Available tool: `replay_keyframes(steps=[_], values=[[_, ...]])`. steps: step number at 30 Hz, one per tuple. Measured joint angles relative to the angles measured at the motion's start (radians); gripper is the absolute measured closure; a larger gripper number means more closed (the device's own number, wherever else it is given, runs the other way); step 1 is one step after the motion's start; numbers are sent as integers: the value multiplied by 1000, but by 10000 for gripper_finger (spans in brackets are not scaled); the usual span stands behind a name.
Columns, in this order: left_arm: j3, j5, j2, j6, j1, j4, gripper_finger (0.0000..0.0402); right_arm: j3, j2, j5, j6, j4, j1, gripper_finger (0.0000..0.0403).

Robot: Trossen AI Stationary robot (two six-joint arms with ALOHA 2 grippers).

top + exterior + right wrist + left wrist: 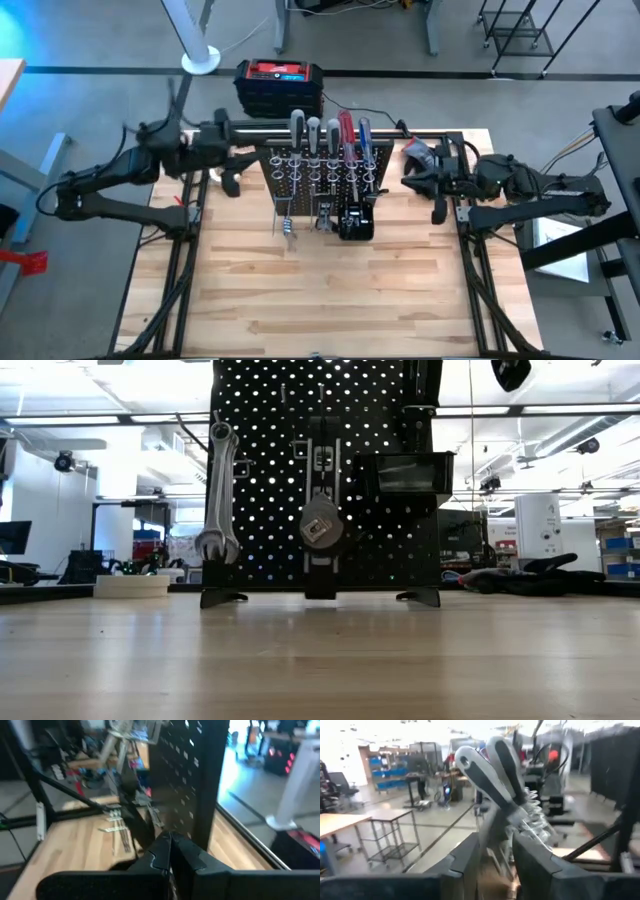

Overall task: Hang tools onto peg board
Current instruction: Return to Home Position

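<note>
The black peg board [322, 178] stands upright mid-table. Several screwdrivers stand in its top ring holders: grey-black handles [313, 130], a red one [346, 126] and a blue one [365, 131]. A silver wrench [218, 490] and a round metal socket [322, 525] hang from hooks on its front, next to a small black bin [400, 472]. My left gripper [495, 865] is open and level, off the board's left end, with the grey-black handles [492, 767] just beyond its fingers. My right gripper [170, 847] is shut and empty, off the board's right end.
Black gloves [422, 156] lie at the far right beside my right arm. A black-and-red case [280, 85] sits on the floor behind the table. A white tape roll [130, 585] lies at the left. The bare wooden table [330, 300] stretches in front of the board.
</note>
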State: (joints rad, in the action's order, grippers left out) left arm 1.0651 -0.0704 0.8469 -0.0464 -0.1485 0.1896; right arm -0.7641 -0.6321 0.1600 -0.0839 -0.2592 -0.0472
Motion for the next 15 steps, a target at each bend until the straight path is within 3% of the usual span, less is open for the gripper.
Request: replay_keyframes(steps=[8, 15], values=[[-335, 1, -209, 102, 4, -68, 345, 60, 97, 27, 33, 20, -40, 403], [-524, 1, -319, 126, 3, -146, 398, 229, 179, 18, 17, 193, -41, 403]])
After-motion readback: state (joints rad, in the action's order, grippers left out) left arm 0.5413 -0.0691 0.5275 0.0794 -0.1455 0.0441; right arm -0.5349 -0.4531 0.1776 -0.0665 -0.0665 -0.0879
